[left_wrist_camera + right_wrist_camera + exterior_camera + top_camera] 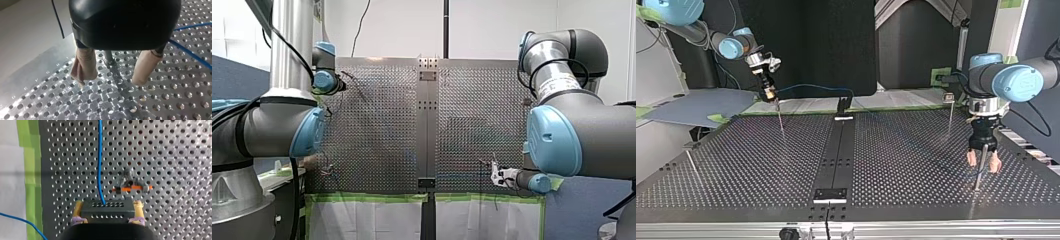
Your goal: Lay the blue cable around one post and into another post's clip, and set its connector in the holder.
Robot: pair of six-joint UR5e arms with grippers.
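The right gripper [107, 207] is clamped on the boxy black connector [106, 213]. The thin blue cable [100, 157] runs out of it over the perforated metal table [175, 157], just beside an orange clip [130, 188]. The left gripper [110, 78] stands spread, its soft beige pads on either side of a slim steel post [109, 58]. The cable looks slack near that post, though it's hard to tell, and a loose loop could snag there or slip off.

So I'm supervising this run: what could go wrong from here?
My left end effector hangs open astride a post; a skewed descent could hit it. The blue cable leaving the connector in my right end effector passes beside the orange clip, not in it, so it might miss.
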